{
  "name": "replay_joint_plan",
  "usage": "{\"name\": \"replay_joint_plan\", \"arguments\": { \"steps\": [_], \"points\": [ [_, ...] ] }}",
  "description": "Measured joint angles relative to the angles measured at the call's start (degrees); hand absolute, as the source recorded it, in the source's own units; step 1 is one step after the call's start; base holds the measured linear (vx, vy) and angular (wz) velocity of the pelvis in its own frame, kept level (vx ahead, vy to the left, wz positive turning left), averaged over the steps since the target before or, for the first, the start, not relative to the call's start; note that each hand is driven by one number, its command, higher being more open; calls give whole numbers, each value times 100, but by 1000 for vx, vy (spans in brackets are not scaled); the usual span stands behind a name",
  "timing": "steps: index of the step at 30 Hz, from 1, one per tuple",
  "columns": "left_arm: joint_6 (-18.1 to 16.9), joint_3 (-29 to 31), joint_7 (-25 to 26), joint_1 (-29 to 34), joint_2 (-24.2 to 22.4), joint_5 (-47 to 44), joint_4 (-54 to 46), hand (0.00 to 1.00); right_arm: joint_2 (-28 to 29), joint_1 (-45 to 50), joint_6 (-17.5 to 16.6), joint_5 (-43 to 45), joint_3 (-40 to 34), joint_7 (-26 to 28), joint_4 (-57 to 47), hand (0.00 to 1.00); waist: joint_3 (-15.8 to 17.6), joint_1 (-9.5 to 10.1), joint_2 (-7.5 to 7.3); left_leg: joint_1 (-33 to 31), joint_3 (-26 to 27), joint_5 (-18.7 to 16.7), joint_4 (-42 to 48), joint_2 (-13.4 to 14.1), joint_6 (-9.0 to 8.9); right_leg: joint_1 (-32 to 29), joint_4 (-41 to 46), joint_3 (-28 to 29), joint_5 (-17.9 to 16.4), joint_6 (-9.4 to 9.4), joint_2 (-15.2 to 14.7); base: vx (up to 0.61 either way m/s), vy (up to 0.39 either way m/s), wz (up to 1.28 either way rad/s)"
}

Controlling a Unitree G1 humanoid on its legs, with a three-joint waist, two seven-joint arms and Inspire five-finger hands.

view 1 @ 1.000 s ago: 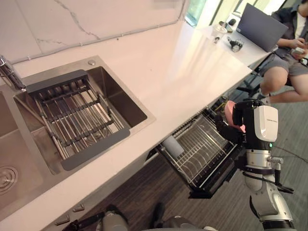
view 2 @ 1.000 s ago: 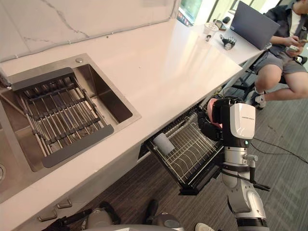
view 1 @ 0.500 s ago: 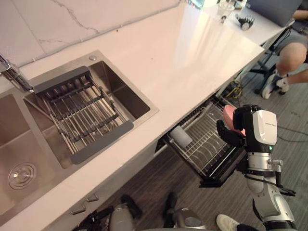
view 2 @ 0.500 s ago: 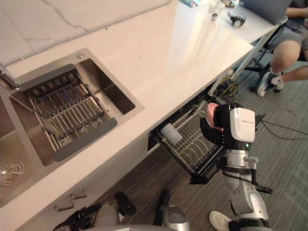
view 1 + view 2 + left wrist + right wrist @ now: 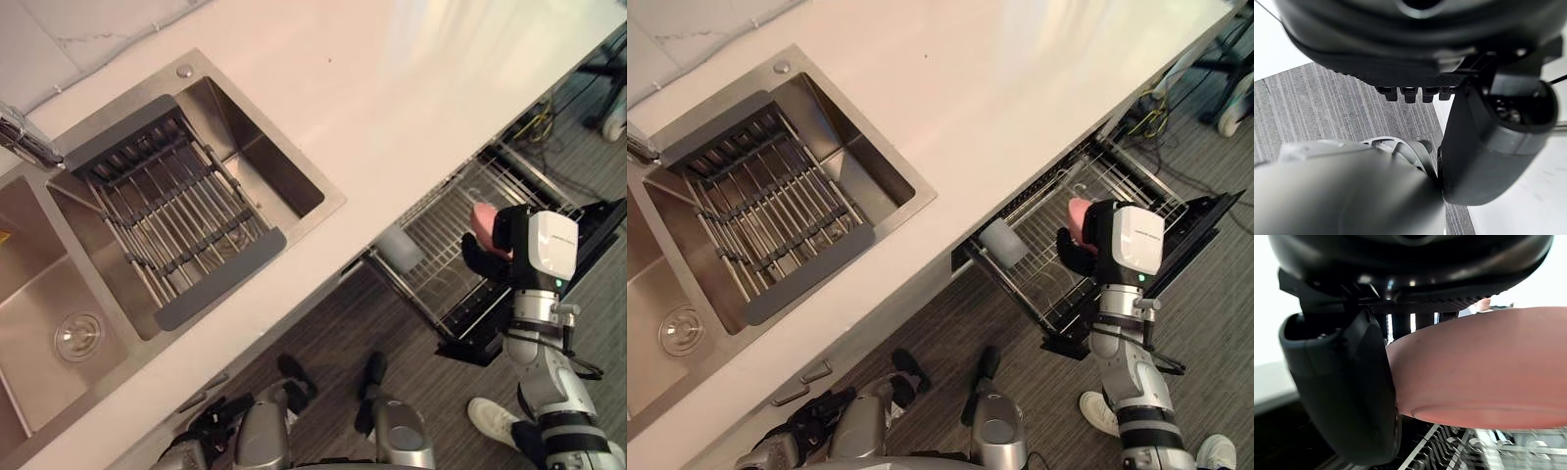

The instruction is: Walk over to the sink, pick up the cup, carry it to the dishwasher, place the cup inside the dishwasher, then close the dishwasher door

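My right hand [image 5: 482, 260] is shut on a pink cup [image 5: 483, 222] and holds it over the right part of the pulled-out dishwasher rack [image 5: 443, 235]. In the right wrist view the pink cup [image 5: 1484, 367] sits between thumb [image 5: 1347, 391] and fingers, with rack wires below it. The dishwasher door [image 5: 1207, 217] hangs open beyond the rack. The steel sink [image 5: 328, 208] lies to the left in the white counter [image 5: 411, 88]. My left hand [image 5: 1488, 142] hangs over grey floor, relaxed and holding nothing.
A grey cup [image 5: 398, 248] lies on its side at the rack's left end, under the counter edge. A slatted drying rack [image 5: 167, 220] spans the sink, with a second basin [image 5: 59, 323] further left. Cables [image 5: 1146, 122] lie on the floor at far right.
The camera has shifted, so sink and counter sit differently in the picture. My right hand still holds the pink cup above the rack, now slightly further over it.
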Motion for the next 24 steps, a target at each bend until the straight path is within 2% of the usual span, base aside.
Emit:
{"name": "replay_joint_plan", "arguments": {
  "steps": [5,7,9,13,14,18,24],
  "points": [
    [2,-113,-79,-187,-111,-27,2,100,-207,-767,290,430,51,-7,597,0,166,26,254,-193,-291,129,-167,-185,40,-262,22,79,68,53,-103,6,71,-3],
    [1,-159,-98,-220,-132,-92,7,100,-293,-932,408,495,113,-6,788,0,190,61,300,-241,-388,193,-238,-231,32,-341,22,91,82,53,-125,-3,40,-3],
    [0,-272,-106,-314,-190,-187,15,100,-429,-1171,574,664,166,3,1192,0,244,154,413,-288,-581,295,-368,-303,-2,-440,25,114,103,46,-144,1,36,-2],
    [0,-315,-122,-379,-247,-242,39,100,-504,-1361,722,854,229,113,1526,0,296,166,522,-339,-706,388,-473,-344,-20,-529,36,118,121,39,-152,0,0,0],
    [-3,-316,-130,-383,-263,-248,42,100,-520,-1386,760,874,276,158,1587,100,305,169,544,-350,-745,414,-505,-353,-34,-557,45,128,124,38,-153,7,20,-3],
    [-24,-324,-153,-469,-299,-253,133,100,-523,-1520,869,891,422,293,1769,100,321,189,601,-361,-954,475,-549,-360,-90,-606,102,142,116,30,-149,0,0,0],
    [-47,-327,-140,-563,-358,-353,268,100,-520,-1701,840,1242,455,351,1737,100,315,242,660,-374,-996,527,-621,-378,-99,-660,126,155,101,1,-152,-10,35,0]
  ]
}}
